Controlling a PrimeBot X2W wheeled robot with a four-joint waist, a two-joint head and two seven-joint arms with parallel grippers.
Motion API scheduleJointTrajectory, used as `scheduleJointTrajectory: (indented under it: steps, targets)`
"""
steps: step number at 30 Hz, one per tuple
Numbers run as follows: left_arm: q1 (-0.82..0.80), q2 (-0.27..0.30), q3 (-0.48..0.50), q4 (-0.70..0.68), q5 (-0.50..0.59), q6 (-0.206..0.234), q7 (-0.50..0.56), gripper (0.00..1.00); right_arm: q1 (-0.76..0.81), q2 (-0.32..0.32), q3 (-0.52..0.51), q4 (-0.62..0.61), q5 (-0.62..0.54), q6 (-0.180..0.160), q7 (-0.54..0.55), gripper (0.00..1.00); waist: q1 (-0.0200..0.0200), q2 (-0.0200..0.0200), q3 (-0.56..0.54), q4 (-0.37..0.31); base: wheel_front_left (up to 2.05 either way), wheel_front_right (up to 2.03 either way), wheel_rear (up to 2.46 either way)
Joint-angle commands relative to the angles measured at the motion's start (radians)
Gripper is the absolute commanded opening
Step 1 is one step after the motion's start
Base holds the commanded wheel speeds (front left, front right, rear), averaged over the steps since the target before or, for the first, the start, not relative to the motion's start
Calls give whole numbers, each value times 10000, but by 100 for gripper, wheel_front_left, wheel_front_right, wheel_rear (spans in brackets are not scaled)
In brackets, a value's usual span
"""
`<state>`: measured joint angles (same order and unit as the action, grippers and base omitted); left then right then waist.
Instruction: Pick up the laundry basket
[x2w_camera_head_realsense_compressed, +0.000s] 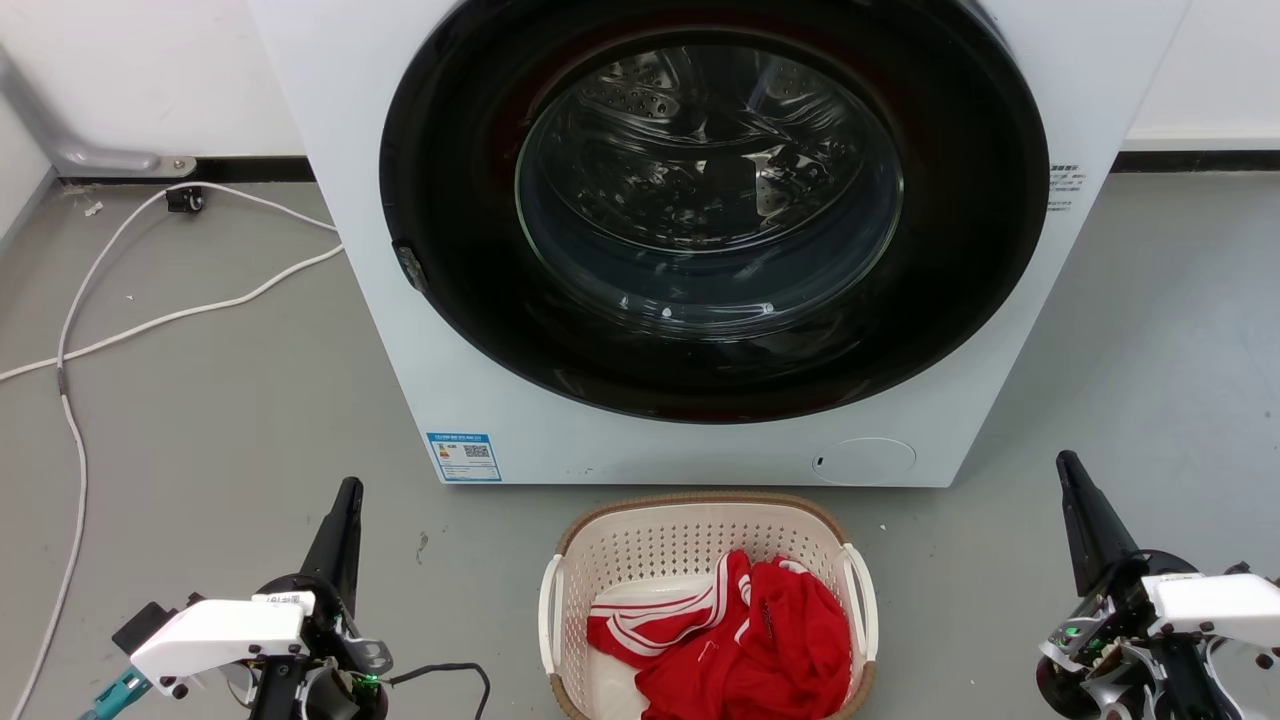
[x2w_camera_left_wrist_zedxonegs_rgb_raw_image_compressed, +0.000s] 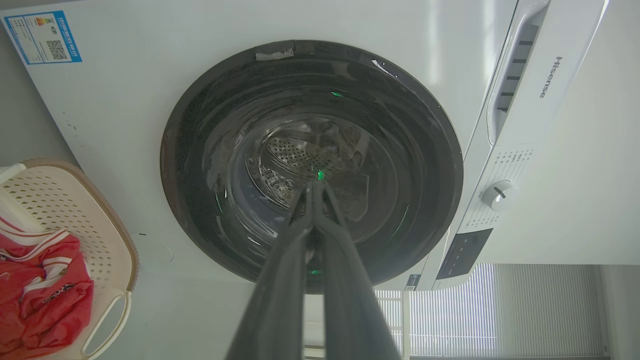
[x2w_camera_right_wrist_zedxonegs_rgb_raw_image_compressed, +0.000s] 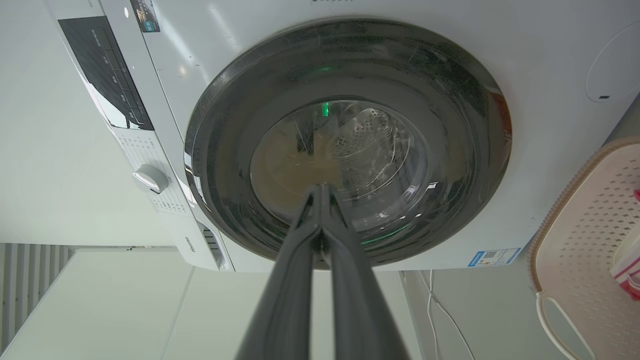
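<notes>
Left gripper (x2w_camera_head_realsense_compressed: 348, 492) is pinched shut with nothing in it. In its own wrist view (x2w_camera_left_wrist_zedxonegs_rgb_raw_image_compressed: 315, 186) the two dark fingers meet at the tips, pointing straight at the washer door. Same for the right gripper (x2w_camera_head_realsense_compressed: 1069, 468): its fingers are pressed together and empty in its wrist view too (x2w_camera_right_wrist_zedxonegs_rgb_raw_image_compressed: 323, 188). In the head view both sit low, one on each side, fingers pointing up toward the washer (x2w_camera_head_realsense_compressed: 370, 280).

The laundry basket (x2w_camera_head_realsense_compressed: 650, 548) is on the grey floor (x2w_camera_head_realsense_compressed: 230, 430) right between the two grippers, well apart from both, so neither one is touching it. It sits upright just in front of the washer, below the round door (x2w_camera_head_realsense_compressed: 710, 200), with its brown rim close to the machine's bottom edge. It has a white handle on each side, left handle (x2w_camera_head_realsense_compressed: 548, 612) and right handle (x2w_camera_head_realsense_compressed: 866, 600), both free.

Inside the basket there's a heap of red clothes (x2w_camera_head_realsense_compressed: 770, 640) with white stripes, bunched toward the right and the near side. The left wrist view catches the basket (x2w_camera_left_wrist_zedxonegs_rgb_raw_image_compressed: 75, 200) at its left edge, and the right wrist view has it (x2w_camera_right_wrist_zedxonegs_rgb_raw_image_compressed: 590, 225) at the right edge.

The door is closed. There's a small blue label (x2w_camera_head_realsense_compressed: 463, 456) on the washer's lower left corner, and a white cable (x2w_camera_head_realsense_compressed: 200, 312) snakes across the floor on the left.
</notes>
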<state>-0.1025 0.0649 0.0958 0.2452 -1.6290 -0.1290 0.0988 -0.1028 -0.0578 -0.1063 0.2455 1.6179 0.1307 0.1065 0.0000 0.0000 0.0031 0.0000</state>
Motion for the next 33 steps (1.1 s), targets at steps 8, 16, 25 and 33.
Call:
scheduleJointTrajectory:
  steps: [8,16,25,33]
  targets:
    - [-105,-24,42,17,61,-33,30,0,-116,44,-25,10,-76,0,35,0,0,0,0,0,0,0,0]
    - [-107,-35,58,19,83,-33,48,0,-118,49,-34,11,-82,0,44,0,0,0,0,0,0,0,0]
    - [-110,-52,79,19,101,-33,71,0,-119,53,-41,12,-79,0,52,0,0,0,0,0,0,0,0]
    - [40,-61,-160,12,122,8,-144,100,128,29,22,-28,-115,0,-151,100,0,0,5,1,0,0,0]
